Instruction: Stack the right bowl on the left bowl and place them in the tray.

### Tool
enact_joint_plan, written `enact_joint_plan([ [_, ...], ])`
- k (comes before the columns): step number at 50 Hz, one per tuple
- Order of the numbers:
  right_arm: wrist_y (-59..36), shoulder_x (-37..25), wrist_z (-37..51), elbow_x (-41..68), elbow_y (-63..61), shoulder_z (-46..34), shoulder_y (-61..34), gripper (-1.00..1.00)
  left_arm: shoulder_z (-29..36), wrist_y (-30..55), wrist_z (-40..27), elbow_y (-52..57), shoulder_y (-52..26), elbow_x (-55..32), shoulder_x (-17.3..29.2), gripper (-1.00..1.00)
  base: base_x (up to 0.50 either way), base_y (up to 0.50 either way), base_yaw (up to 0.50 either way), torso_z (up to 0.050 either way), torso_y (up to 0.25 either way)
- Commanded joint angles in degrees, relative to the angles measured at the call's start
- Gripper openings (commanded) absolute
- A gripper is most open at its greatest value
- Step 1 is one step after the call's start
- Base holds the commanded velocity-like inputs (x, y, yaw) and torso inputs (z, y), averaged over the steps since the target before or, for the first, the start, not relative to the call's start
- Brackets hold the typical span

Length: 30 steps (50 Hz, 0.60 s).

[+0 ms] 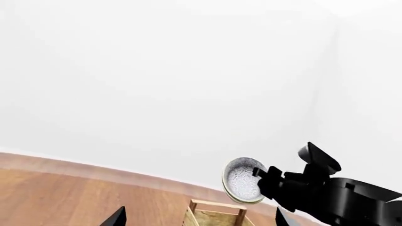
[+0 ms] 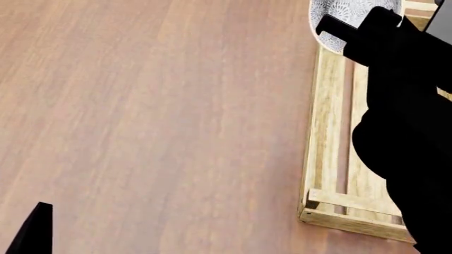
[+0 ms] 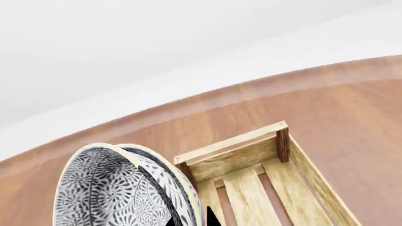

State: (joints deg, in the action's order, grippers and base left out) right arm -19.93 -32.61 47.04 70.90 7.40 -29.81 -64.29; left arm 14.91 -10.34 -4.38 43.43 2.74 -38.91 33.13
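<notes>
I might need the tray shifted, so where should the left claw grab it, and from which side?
Probably grip the tray's long wall nearest the left arm, coming from above, straddling it: it is a thin, low, upright board, clear both sides. The far end sits under the held bowls.

No readable text anywhere.

The bowls point(image 3: 119, 188) carry only a black-and-white floral pattern, with no letters or numbers in it. The wooden tray point(image 2: 332, 159) shows bare slats without a label, brand or sign, and the wooden table point(image 2: 155, 116) has plain grain.
</notes>
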Motion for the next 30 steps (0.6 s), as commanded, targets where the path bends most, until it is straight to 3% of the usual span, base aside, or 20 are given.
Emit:
enact_joint_plan([
  [1,0.3,3.1,1.0,-0.6,7.1,1.8,-2.6,-1.00,-0.3,-0.2,-0.3,0.2,0.0,-0.6,0.3,1.00,0.00,0.00,0.00,0.000,0.000],
  [30,3.1,7.7,7.9,2.5,20.9,7.1,-5.5,-1.00,0.2,-0.6,-0.1,-0.6,-0.1,-0.8,0.2,1.00,0.00,0.00,0.00,0.000,0.001],
])
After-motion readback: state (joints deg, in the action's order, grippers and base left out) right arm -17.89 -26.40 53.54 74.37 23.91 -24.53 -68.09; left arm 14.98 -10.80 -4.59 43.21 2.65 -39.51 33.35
